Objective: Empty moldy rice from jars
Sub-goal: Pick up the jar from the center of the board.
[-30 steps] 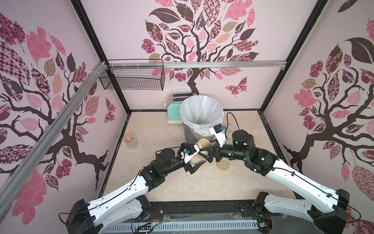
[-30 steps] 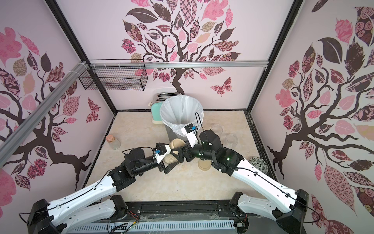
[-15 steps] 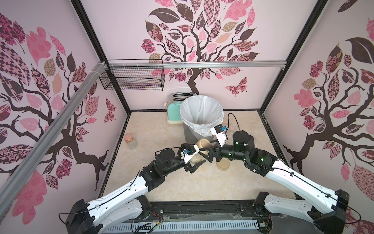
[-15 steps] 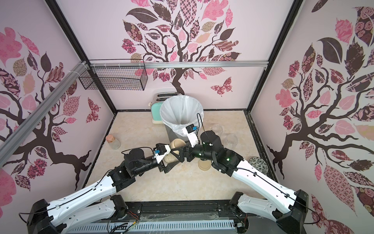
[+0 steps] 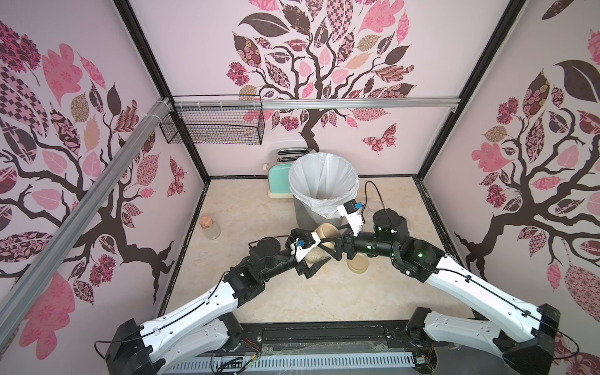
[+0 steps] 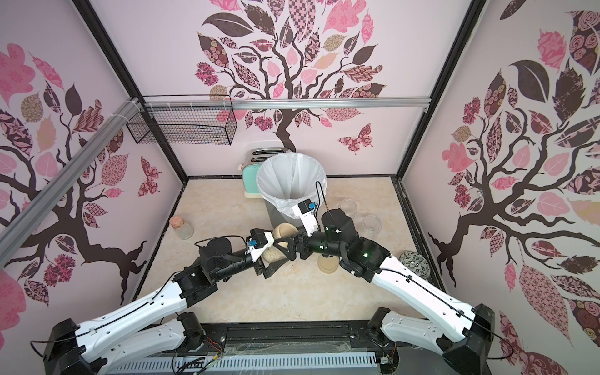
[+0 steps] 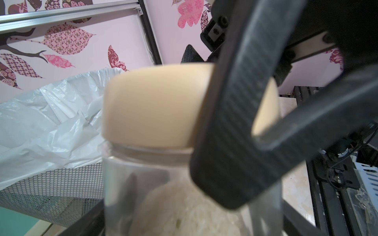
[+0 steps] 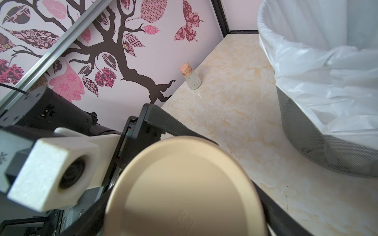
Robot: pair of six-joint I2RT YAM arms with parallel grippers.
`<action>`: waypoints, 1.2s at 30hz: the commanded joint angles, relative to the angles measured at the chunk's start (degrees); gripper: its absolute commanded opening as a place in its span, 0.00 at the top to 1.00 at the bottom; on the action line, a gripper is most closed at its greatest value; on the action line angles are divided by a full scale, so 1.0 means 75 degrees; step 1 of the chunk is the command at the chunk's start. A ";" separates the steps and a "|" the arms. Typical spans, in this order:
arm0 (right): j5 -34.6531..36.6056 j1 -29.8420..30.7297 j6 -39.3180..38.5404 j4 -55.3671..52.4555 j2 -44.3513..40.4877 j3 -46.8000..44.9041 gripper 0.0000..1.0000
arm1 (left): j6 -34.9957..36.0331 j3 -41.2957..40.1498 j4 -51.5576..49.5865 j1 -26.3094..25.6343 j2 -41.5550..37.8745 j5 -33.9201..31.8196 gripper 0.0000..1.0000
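Note:
One of the jars [image 5: 319, 251] is held tilted above the table in front of the bin, with my left gripper [image 5: 312, 254] shut on its clear glass body [image 7: 141, 183]. The moldy rice [image 7: 184, 210] lies heaped inside; its cream grains also show in both top views [image 6: 274, 255]. The beige lid [image 8: 184, 190] sits on the jar. My right gripper [image 8: 184, 216] is closed around that lid, one black finger [image 7: 231, 122] lying across its rim. Two empty lidless jars [image 6: 348, 206] [image 6: 371, 224] stand at the right of the table.
A mesh bin with a white liner [image 5: 324, 185] stands just behind the grippers, and a mint toaster [image 5: 278, 178] behind it. A loose beige lid [image 5: 357, 264] lies under the right arm. A corked bottle [image 5: 210, 227] stands by the left wall and a patterned ceramic jar [image 6: 414, 263] by the right.

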 commanded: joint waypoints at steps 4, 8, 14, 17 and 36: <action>-0.0406 0.0020 0.0064 0.0424 -0.0129 0.0237 0.34 | 0.0058 0.0341 0.0321 0.0039 0.0119 -0.0120 0.07; -0.0437 0.0019 0.0064 0.0412 -0.0140 0.0240 0.34 | 0.0039 0.0385 0.0333 0.0043 0.0238 -0.0072 0.11; -0.0490 0.0020 0.0059 0.0395 -0.0187 0.0230 0.34 | 0.0034 0.0528 0.0169 0.0044 0.0410 -0.0107 0.14; -0.0439 0.0016 -0.0006 0.0319 -0.0233 0.0207 0.34 | -0.0038 0.0577 0.0169 0.0049 0.0450 -0.0123 0.16; 0.0153 0.0013 -0.0185 -0.0156 -0.0340 0.0140 0.01 | -0.0513 0.0370 0.0261 0.0043 0.0186 -0.0540 0.20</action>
